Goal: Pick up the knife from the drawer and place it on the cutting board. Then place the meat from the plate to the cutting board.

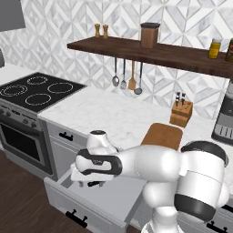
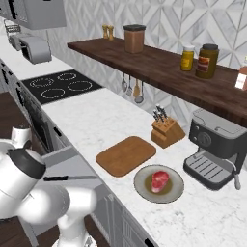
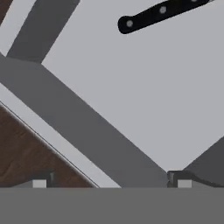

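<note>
The arm (image 1: 150,164) is glossy white, built of thick rounded tubular links. Dark grey to black bands ring its joints, one capping the bulky segment near the base. The hand (image 1: 93,164) carries a black strip along its side. The fingers (image 3: 39,183) end in small dark tips with pale grey pads.

Black-handled knife (image 3: 159,12) in light grey drawer (image 3: 131,96); brown cutting board (image 2: 126,155); red meat (image 2: 160,181) on grey-green plate (image 2: 143,185).

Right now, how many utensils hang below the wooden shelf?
4, in a row on the wall under the shelf, above the counter: one at the left, then a second, a wooden third and a fourth. In the right base view they overlap.
</note>
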Controlling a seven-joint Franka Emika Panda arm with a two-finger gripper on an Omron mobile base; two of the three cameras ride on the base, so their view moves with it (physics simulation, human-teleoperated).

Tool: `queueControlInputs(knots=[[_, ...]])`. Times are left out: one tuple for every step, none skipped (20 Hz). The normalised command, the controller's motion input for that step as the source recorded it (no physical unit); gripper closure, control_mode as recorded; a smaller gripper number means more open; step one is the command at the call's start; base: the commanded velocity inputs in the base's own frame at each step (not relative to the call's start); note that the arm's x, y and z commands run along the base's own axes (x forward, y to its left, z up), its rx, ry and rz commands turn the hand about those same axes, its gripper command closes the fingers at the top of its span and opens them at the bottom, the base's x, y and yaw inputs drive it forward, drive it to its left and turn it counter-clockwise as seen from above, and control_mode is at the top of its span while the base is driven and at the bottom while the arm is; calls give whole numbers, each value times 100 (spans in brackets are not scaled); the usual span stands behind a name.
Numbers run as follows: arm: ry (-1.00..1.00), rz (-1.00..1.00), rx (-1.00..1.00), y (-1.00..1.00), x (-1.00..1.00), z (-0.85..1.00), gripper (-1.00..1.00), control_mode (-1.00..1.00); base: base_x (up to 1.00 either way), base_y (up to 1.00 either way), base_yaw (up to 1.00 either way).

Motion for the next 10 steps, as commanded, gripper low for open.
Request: queueControlInputs(knots=[[24, -39, -11, 0, 22, 16, -100, -100, 0, 0, 0], [23, -39, -10, 0, 27, 11, -100, -100, 0, 0, 0], [18, -38, -11, 0, 22, 2, -100, -100, 0, 0, 0], [9, -37, -16, 0, 18, 0, -100, -100, 0, 0, 0], [2, -35, -12, 0, 4, 0, -100, -100, 0, 0, 0], [1, -34, -13, -3, 5, 0, -100, -100, 0, 0, 0], [2, -35, -15, 0, 6, 0, -100, -100, 0, 0, 0], [0, -36, -14, 0, 6, 0, -100, -100, 0, 0, 0], [1, -38, -18, 0, 16, 0, -100, -100, 0, 0, 0], [5, -41, -20, 0, 19, 0, -100, -100, 0, 0, 0]])
